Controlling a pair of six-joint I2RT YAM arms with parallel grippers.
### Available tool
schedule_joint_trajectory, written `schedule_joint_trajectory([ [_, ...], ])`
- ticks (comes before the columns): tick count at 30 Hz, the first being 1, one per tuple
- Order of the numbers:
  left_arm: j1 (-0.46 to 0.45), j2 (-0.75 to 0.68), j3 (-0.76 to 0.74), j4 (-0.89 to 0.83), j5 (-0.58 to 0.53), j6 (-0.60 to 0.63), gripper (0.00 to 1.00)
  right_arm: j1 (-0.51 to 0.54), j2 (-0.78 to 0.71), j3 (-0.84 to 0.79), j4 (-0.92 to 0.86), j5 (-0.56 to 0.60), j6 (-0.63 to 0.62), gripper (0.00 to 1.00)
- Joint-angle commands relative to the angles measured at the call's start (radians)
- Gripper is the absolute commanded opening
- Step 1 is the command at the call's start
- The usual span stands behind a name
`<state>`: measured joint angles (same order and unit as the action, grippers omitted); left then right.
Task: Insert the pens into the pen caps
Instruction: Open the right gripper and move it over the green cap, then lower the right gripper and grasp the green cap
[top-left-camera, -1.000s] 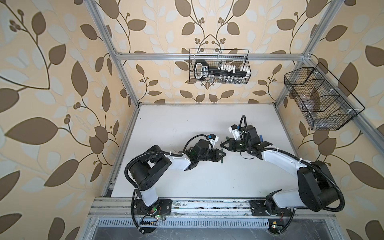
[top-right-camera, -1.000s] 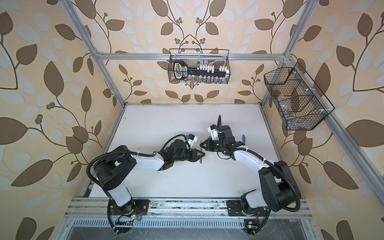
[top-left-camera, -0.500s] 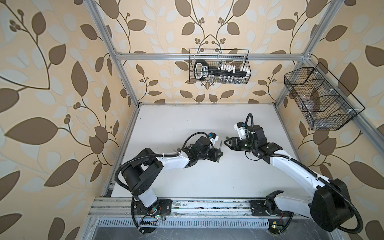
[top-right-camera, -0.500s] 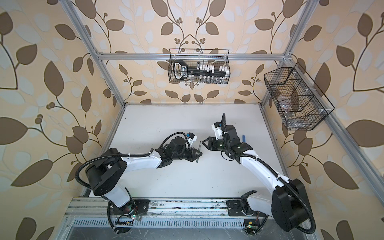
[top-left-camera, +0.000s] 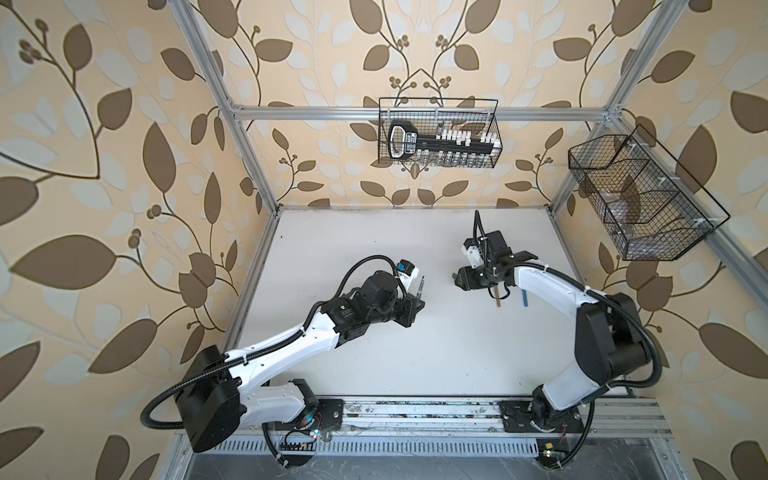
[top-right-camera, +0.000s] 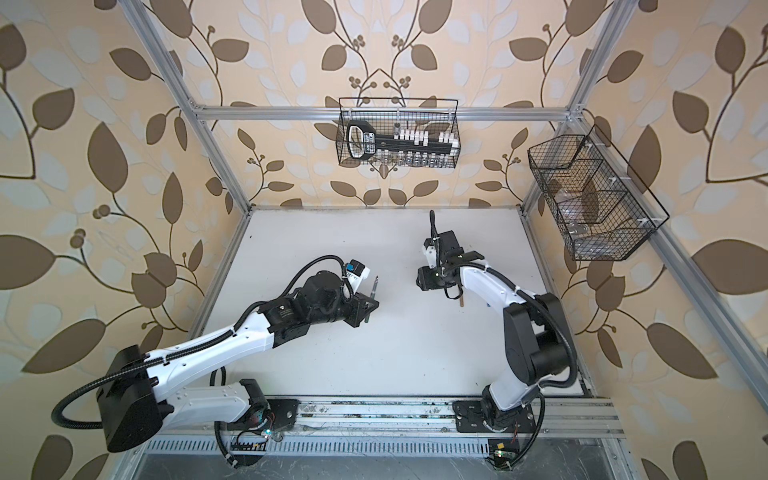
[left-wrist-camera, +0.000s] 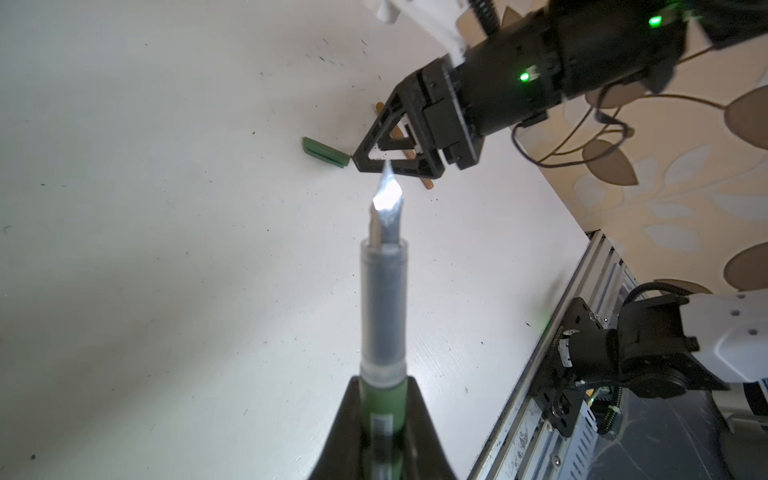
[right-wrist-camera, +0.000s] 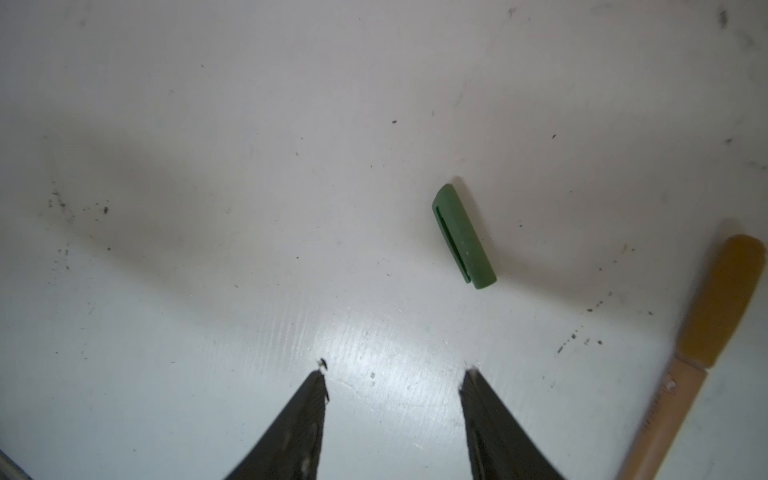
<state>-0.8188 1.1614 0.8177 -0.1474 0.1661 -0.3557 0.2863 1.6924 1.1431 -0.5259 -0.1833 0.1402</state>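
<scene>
Right fingers (right-wrist-camera: 303, 428) newly apart near green cap (right-wrist-camera: 463, 237) on table (right-wrist-camera: 208, 166); left fingers (left-wrist-camera: 340, 436) tight around green pen (left-wrist-camera: 382, 411).

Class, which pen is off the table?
The green pen, gripped in the left tool with its nib bare; the tan pen and blue pen lie on the table.

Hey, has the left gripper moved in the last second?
Yes. In both top views the left gripper, shut on the green pen, has drawn back leftward: it was below the middle of the wall basket and is now below its left part.
</scene>
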Motion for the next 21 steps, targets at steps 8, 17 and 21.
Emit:
schedule_joint_trajectory([
  [8, -0.007, -0.104, -0.001, -0.104, -0.091, 0.042, 0.15, -0.015, 0.219, 0.187, -0.050, 0.034, -0.082, 0.53],
  [17, -0.008, -0.106, 0.004, -0.111, -0.091, 0.043, 0.15, -0.026, 0.329, 0.244, -0.019, -0.011, -0.083, 0.53],
  [21, -0.008, -0.103, 0.004, -0.112, -0.087, 0.043, 0.15, -0.021, 0.359, 0.257, -0.009, -0.052, -0.077, 0.54],
])
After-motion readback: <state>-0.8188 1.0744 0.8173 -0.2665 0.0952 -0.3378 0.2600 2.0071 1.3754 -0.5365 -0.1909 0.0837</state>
